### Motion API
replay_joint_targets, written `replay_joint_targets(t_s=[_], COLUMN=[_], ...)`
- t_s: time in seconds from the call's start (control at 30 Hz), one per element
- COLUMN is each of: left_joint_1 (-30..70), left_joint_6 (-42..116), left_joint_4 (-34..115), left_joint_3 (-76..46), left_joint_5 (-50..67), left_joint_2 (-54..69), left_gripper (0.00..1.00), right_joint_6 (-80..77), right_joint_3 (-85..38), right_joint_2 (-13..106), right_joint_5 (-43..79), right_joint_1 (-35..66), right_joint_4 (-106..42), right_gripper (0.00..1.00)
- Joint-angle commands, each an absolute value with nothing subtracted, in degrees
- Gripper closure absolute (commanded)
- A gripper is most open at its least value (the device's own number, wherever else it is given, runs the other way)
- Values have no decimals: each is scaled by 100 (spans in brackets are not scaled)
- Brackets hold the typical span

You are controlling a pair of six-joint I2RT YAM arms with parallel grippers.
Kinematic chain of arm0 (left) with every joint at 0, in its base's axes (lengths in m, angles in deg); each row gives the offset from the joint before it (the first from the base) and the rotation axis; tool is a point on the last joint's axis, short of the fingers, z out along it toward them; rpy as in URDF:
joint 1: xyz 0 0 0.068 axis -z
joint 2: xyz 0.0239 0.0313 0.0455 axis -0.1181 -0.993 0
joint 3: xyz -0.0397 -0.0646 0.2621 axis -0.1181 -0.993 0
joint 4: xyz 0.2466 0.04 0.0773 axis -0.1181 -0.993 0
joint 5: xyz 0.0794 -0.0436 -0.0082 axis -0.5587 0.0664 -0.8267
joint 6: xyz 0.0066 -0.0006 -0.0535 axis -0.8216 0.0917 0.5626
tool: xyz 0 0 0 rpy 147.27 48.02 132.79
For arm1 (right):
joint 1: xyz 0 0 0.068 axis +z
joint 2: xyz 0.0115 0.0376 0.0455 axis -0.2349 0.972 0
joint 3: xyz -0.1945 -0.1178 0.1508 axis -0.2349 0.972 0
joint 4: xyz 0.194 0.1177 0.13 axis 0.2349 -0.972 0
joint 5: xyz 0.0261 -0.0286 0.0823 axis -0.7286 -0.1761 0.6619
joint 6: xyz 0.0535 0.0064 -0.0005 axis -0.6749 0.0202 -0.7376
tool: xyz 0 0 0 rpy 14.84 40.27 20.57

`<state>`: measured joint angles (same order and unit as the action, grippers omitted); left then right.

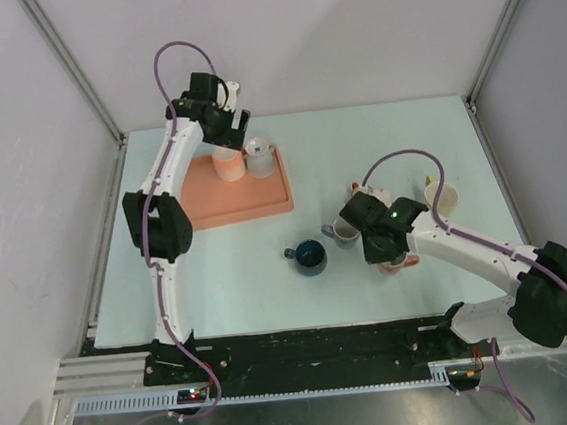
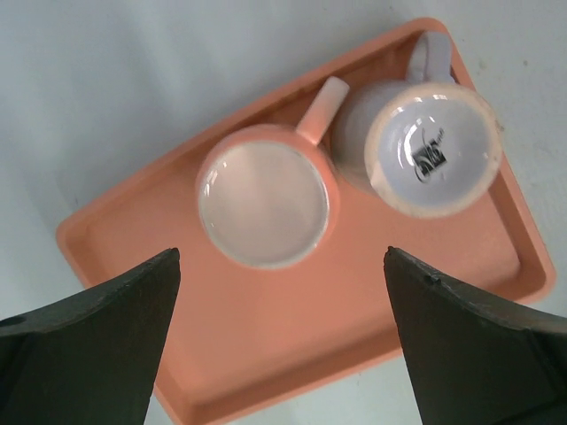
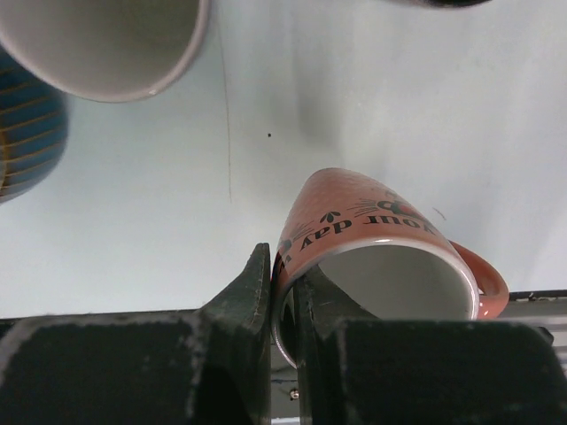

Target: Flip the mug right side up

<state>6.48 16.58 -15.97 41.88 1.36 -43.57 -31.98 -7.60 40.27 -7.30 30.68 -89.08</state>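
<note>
Logging the rig as I see it from my station. The right hand (image 3: 283,274) is clamped on the salmon mug (image 3: 381,221): one finger sits inside the mouth and the other outside, with the rim wall pinched between them. The mug is tilted, its white inside turned up toward the wrist camera and its lettered side in view. Its handle (image 3: 489,276) sticks out on the side away from the fingers. I cannot tell whether the base touches the counter (image 1: 219,269) or hangs just above it.

From the top camera, this mug is almost hidden under the right hand, at the right-centre of the counter, with only a sliver of it showing. A grey mug (image 1: 345,232) stands just beside the hand on its left, and a dark blue mug (image 1: 311,256) stands mouth-up a little farther left. A cream mug (image 1: 441,195) stands near the hand toward the back right.

The left hand (image 2: 281,266) hangs over the orange tray (image 2: 292,354) at the back left, fingers spread wide and holding nothing. Two mugs sit on the tray, touching or nearly so. An orange mug (image 2: 266,204) is mouth-up with a pale inside. The white mug (image 2: 434,150) beside it shows a tan ring and a dark printed mark on its top face, which looks like its base.
</note>
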Motion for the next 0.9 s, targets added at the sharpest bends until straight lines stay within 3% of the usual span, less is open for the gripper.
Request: replay_joint_targets(t_s=[0.0,0.23,0.53,0.73,0.87], left_joint_1=[643,587,519,460,439], left_joint_6=[1524,1458,750,560,534], left_joint_4=[-1378,-1278,-1226,-1220,-1214], left_joint_3=[4784,4670,4357,4165,4143], left_joint_5=[-193,-200,685,654,577], left_joint_2=[-4580,-4975,-5097,-5187,-5267], left_gripper=[0,0,1,12,25], right_joint_6=[-3594,-3719,-3730,-3733,-3679], right_joint_3=[-312,325,558,491,292], right_joint_2=[4130,4320,4530,4248,4059], right_joint_5=[-1038,-805,-715,-797,-934], right_joint_1=[3139,3073,3036,3166,3237], right_joint_4=[-8084,-7207,-7014,-7188,-7456], right_gripper=[100,100,97,52,37])
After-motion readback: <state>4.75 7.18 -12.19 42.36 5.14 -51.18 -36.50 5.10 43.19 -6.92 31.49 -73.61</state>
